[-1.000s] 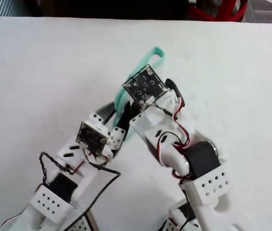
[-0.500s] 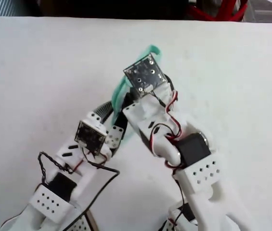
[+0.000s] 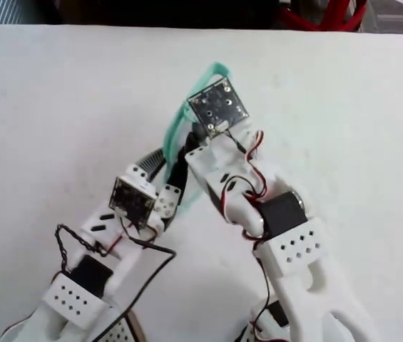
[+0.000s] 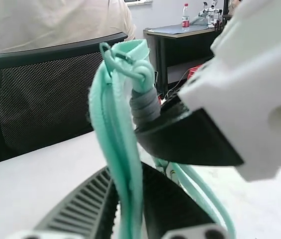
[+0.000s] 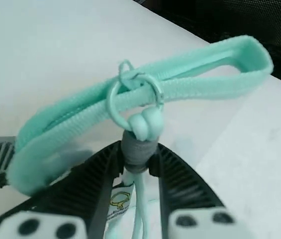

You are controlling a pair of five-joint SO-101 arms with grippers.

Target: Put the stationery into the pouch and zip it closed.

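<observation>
Pouch (image 3: 178,122) mint, on edge, just 12 o'clock of table (image 3: 58,107) centre, slanting 1-to-7 o'clock | left gripper (image 4: 128,199) clamped on its 7 o'clock end | right gripper (image 5: 136,154) pinching zipper pull (image 5: 141,124) near 1 o'clock end

1. Over the table (image 3: 58,107), the pouch (image 3: 175,132) stands on edge just 12 o'clock of centre. Its length runs from 7 o'clock to 1 o'clock.
2. The left gripper (image 4: 128,177) comes in from 7 o'clock, with the pouch's 7 o'clock end pinched between its jaws.
3. The right gripper (image 5: 136,155) comes in from 5 o'clock, just beside the left gripper on its 1 o'clock side.
4. The zipper pull (image 5: 141,123) hangs from the pouch's upper edge, nipped between the right gripper's jaws.
</observation>
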